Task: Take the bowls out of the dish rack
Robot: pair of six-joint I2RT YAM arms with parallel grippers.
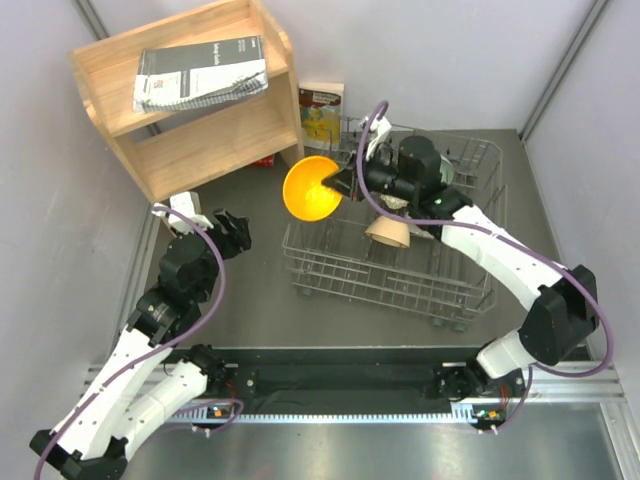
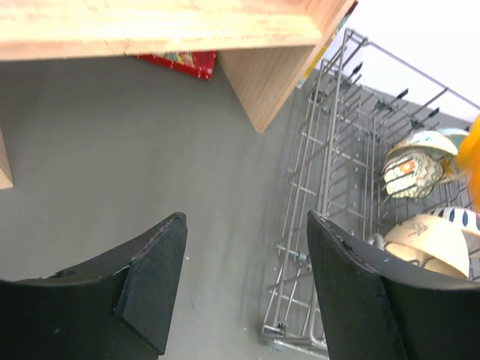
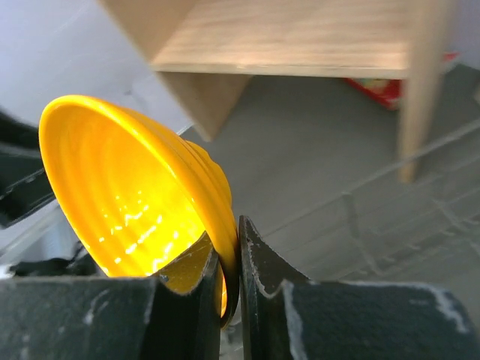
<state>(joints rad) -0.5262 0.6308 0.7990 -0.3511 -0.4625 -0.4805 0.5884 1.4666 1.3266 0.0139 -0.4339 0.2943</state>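
My right gripper [image 1: 342, 186] is shut on the rim of the orange-yellow bowl [image 1: 312, 189] and holds it tilted in the air over the left end of the grey wire dish rack [image 1: 330, 262]. The bowl fills the left of the right wrist view [image 3: 135, 202], its wall pinched between my fingers. The tan-peach bowl [image 1: 388, 231] sits in the rack below my right arm; it also shows in the left wrist view [image 2: 429, 238]. The floral cream bowl [image 2: 411, 166] and the edge of the striped bowl [image 2: 459, 216] stand in the rack too. My left gripper [image 1: 232, 232] is open and empty over the table, left of the rack [image 2: 330, 187].
A wooden shelf [image 1: 190, 95] with a spiral-bound book [image 1: 200, 72] on top stands at the back left. A yellow book [image 1: 321, 112] leans behind the rack. Grey walls close in the table on three sides.
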